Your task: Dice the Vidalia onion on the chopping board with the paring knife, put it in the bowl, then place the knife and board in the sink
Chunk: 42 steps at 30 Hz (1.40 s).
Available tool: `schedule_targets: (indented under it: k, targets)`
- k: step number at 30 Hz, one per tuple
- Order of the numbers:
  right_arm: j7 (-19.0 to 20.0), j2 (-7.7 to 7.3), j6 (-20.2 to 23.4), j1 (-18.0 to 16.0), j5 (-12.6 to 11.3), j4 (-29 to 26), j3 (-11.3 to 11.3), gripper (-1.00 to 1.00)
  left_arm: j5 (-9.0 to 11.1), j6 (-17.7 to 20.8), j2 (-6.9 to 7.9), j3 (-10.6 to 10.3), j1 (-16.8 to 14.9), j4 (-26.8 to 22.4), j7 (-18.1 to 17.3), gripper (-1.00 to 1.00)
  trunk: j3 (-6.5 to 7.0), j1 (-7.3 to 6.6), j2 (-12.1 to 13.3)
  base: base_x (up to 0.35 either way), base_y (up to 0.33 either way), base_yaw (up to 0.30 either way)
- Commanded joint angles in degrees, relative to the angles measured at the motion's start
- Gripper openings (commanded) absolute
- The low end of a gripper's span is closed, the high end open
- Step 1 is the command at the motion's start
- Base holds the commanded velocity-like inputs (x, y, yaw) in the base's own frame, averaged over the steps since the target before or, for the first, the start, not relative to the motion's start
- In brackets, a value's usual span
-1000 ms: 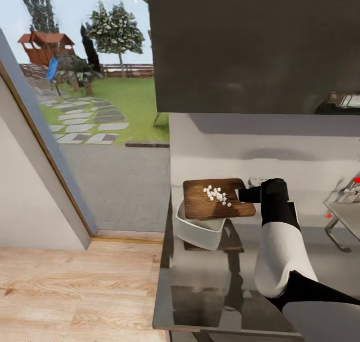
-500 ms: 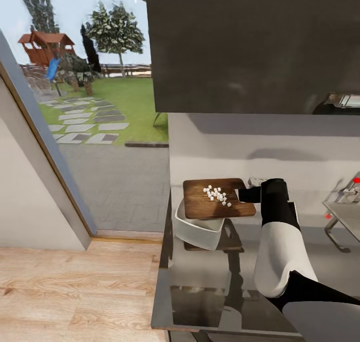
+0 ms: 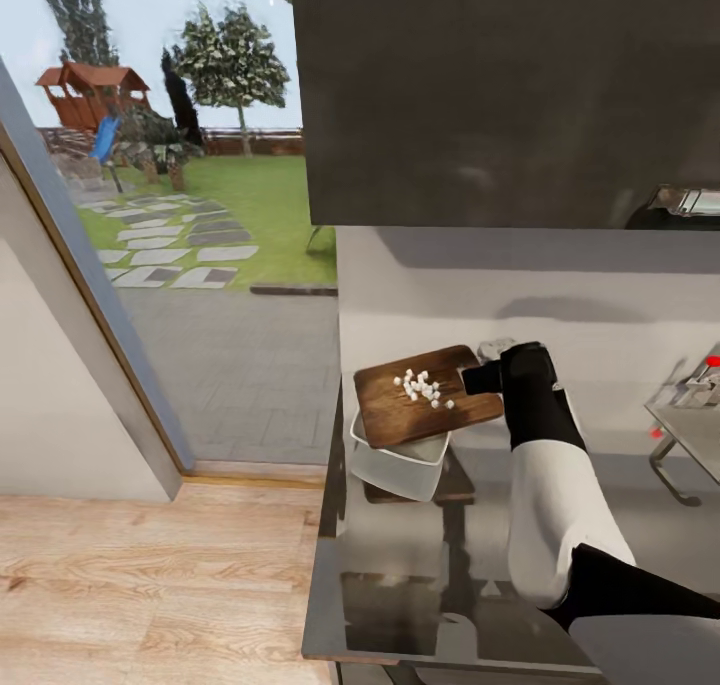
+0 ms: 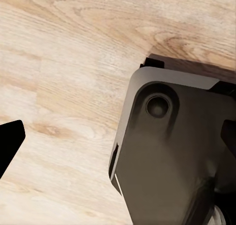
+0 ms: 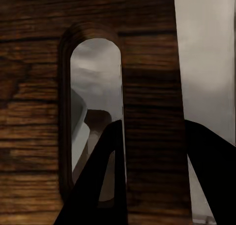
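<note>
Tilting chopping board (image 3: pixel 400 420) carries diced onion (image 3: pixel 421 388) above the bowl (image 3: pixel 395 463).

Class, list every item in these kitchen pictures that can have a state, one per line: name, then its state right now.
chopping board: lifted above the bowl, tilted, held at its handle end
diced onion: lying on the board, none in the bowl yet
bowl: on the countertop, under the board
right gripper: shut on the chopping board, one finger through the handle slot
</note>
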Motion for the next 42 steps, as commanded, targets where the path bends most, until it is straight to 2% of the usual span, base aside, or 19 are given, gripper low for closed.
schedule_targets:
  k: [1,6,9,12,20,38,42]
  targets:
    - [0.6,0.07,0.0,-0.1,0.7,-0.1,0.0,-1.0,0.3,-0.3,-0.03,-0.5,-0.1,0.2,0.0,1.0,-0.12,0.03,-0.1,0.0,0.0,0.0]
    - [0.7,0.07,0.2,-0.1,0.8,-0.4,0.3,-1.0,0.3,-0.3,-0.03,-0.5,-0.1,0.2,0.0,1.0,-0.12,0.03,-0.1,0.0,0.0,0.0]
    - [1.0,-1.34,0.3,-0.1,0.3,-0.5,0.3,-1.0,0.3,-0.3,-0.03,-0.5,-0.1,0.2,0.0,1.0,-0.12,0.03,-0.1,0.0,0.0,0.0]
    - [1.8,-1.84,0.3,-0.2,0.1,-0.5,0.3,-1.0,0.3,-0.3,-0.03,-0.5,-0.1,0.2,0.0,1.0,-0.12,0.03,-0.1,0.0,0.0,0.0]
    - [7.5,-3.2,0.4,-0.3,0.0,-0.7,0.3,-1.0,0.3,-0.3,-0.03,-0.5,-0.1,0.2,0.0,1.0,-0.12,0.03,-0.1,0.0,0.0,0.0]
    - [8.0,-3.43,2.7,-1.5,0.0,-0.7,0.3,-1.0,0.3,-0.3,-0.03,-0.5,-0.1,0.2,0.0,1.0,-0.12,0.03,-0.1,0.0,0.0,0.0]
    - [8.0,-3.43,4.5,-3.8,0.1,-0.7,0.3,-1.0,0.3,-0.3,-0.03,-0.5,-0.1,0.2,0.0,1.0,-0.12,0.03,-0.1,0.0,0.0,0.0]
